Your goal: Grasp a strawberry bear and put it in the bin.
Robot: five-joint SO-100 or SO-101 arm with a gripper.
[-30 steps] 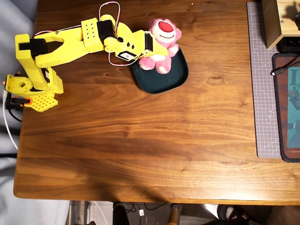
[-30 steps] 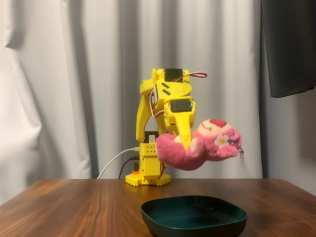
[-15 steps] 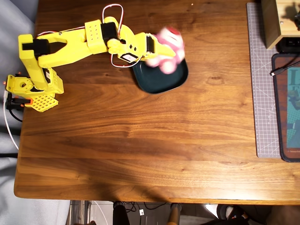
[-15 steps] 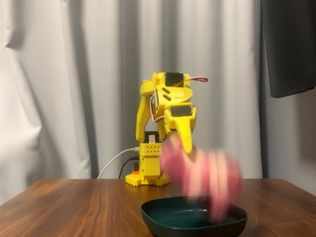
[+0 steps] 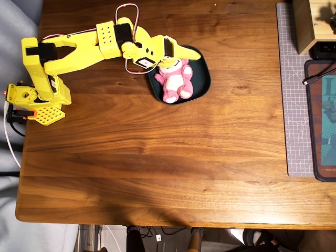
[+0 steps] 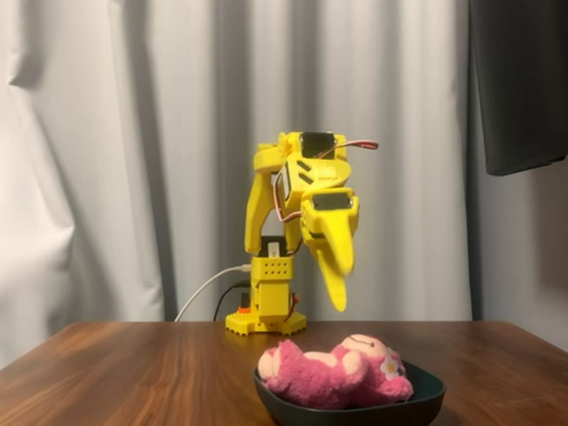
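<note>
bear: strawberry bear [image 5: 176,80] lies inside the bin [image 5: 203,80], on its back, white belly up; in the fixed view [image 6: 333,372] it lies lengthwise, head toward the right, one leg over the left rim
bin: dark teal dish [image 6: 424,397], on the wooden surface [image 5: 157,157], far-center in the overhead view, under the arm's tip
fingers: gripper [image 5: 185,52] above the far-left part of the bin, fingers apart, holding nothing; in the fixed view [image 6: 337,282] the fingers [image 6: 334,286] point down, well above the bear, clear gap between, no contact
arm: yellow arm [image 5: 79,50] reaches from its base [image 5: 37,97] at the left edge of the surface toward the right in the overhead view; red and white wires loop over the wrist; in the fixed view the base [image 6: 266,306] stands at the far side behind the bin
right side: grey cutting mat [image 5: 294,89] along the right edge of the surface, wooden box [image 5: 307,23] at the far right corner, dark pad with a cable near it
background: white curtain [image 6: 115,160] behind the arm, dark panel top right in the fixed view
</note>
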